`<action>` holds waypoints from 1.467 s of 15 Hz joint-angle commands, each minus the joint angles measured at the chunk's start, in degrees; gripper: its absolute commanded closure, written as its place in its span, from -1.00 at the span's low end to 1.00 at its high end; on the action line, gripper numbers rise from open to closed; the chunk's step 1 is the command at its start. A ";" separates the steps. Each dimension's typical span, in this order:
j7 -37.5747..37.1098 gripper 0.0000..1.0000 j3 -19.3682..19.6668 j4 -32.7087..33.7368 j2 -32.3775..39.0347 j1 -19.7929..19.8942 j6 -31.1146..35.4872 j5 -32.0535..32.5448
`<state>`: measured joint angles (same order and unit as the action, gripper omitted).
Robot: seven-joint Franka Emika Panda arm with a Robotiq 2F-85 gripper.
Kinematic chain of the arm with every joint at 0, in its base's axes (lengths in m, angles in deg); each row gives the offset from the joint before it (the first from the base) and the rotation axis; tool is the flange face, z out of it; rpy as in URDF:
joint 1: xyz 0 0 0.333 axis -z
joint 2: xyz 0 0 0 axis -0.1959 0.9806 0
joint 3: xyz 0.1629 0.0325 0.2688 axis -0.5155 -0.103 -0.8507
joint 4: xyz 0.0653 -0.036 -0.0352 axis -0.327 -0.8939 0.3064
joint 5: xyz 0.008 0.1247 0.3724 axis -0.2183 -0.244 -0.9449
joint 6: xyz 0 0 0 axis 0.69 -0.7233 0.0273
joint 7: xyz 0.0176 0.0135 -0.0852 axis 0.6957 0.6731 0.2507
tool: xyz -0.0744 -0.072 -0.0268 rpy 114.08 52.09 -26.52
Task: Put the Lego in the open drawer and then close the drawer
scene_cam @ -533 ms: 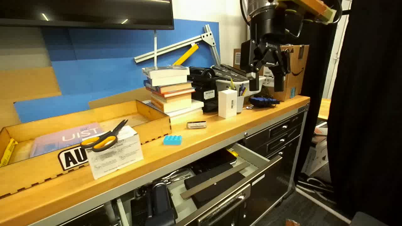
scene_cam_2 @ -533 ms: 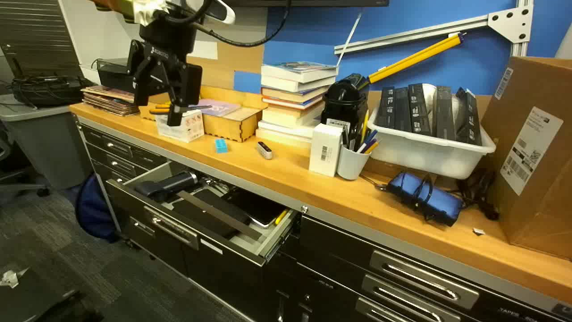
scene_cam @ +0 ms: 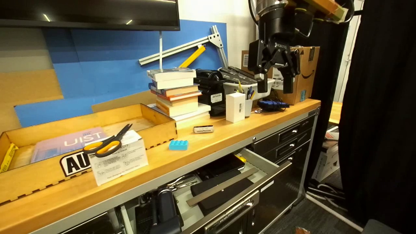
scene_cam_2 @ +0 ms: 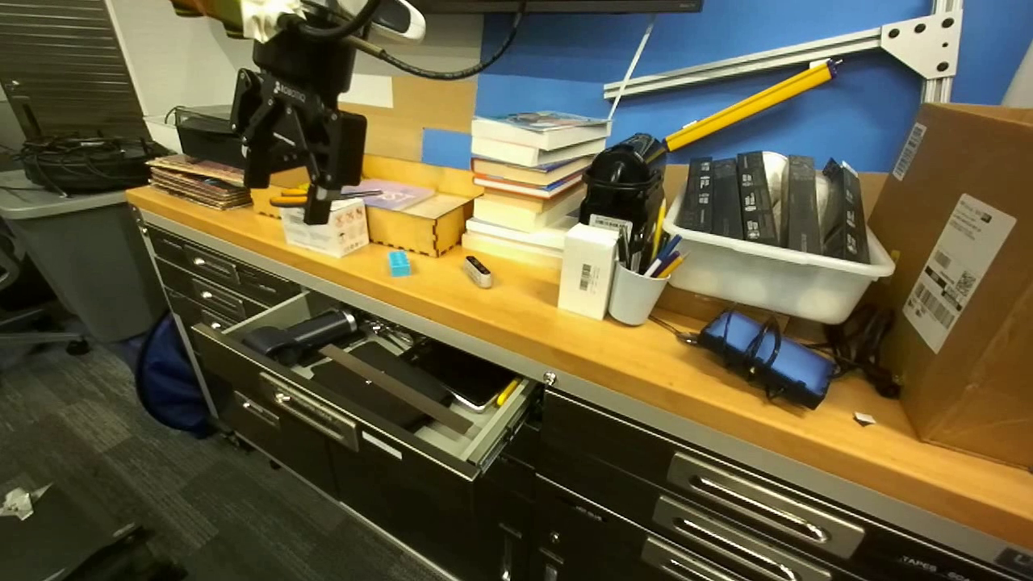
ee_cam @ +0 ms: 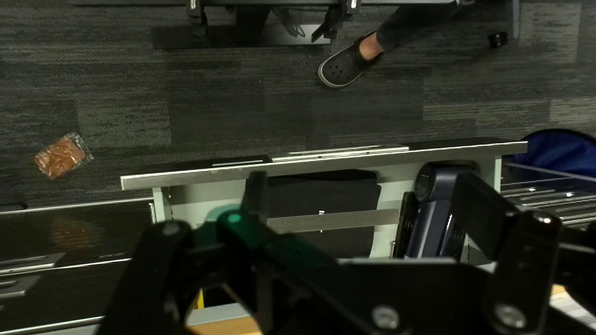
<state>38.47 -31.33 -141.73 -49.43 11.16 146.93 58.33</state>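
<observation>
From my station I read the black two-fingered Robotiq gripper (scene_cam: 275,85) as released: in both exterior views its black fingers (scene_cam: 262,85) stand spread, tips down, a clear gap between them. It hangs well above the pale wooden worktop (scene_cam: 221,131), well apart from the target. In the wrist view, with the gripper blurred in the foreground, I look down onto the black-fronted, metal-rimmed drawer (ee_cam: 205,177), which is pulled out. Contents noted: a flat grey metal strip (ee_cam: 335,220) lying across a flat black rectangular case (ee_cam: 321,195), and beside them a bulky dark-navy tool (ee_cam: 430,228). Target: the tiny bright-cyan plastic Lego brick (scene_cam_2: 399,263) rests studs up on the worktop, outside the drawer, between a white printed cardboard box (scene_cam: 122,161) and a small white-and-black oblong device (scene_cam: 203,129), apart from both. Scissors with orange-and-black handles (scene_cam: 115,138) lie on that box; a shallow plywood tray (scene_cam: 162,133) sits behind it. Farther along I record a stack of thick books (scene_cam: 177,97), an upright white carton (scene_cam: 235,109) and a large brown cardboard box (scene_cam_2: 989,331). On the dark carpet (ee_cam: 233,116): a foot in a black clog (ee_cam: 342,67) and an orange-brown wrapped packet (ee_cam: 63,156).
</observation>
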 commanded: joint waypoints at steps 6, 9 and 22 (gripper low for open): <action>-15.27 -1.00 -9.15 14.62 18.61 -2.06 18.47 10.08; -20.26 -1.00 -10.34 22.01 28.37 -4.30 21.08 15.32; -22.94 -1.00 -8.06 36.62 48.97 -10.12 19.90 14.80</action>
<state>15.09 -40.11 -109.30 -2.96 2.26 169.18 74.79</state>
